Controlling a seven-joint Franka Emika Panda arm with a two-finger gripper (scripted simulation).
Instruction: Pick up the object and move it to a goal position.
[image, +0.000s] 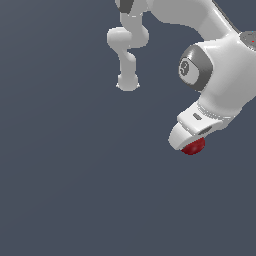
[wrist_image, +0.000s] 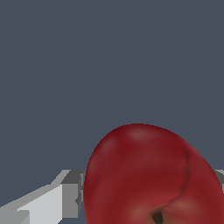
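The dark-red ball (image: 193, 147) shows just below the white gripper (image: 190, 141) at the exterior view's right, mostly covered by the hand. In the wrist view the ball (wrist_image: 148, 175) fills the space between the fingers, with a dark dimple on its near side. One grey-tipped finger (wrist_image: 69, 192) presses against one side of it, and a sliver of the other finger (wrist_image: 220, 176) shows at the opposite side. The gripper is shut on the ball. I cannot tell how high it is above the grey ground.
The arm's white links and base (image: 127, 82) stand at the back of the exterior view. Plain dark grey ground (image: 75, 190) surrounds everything. No goal marker shows.
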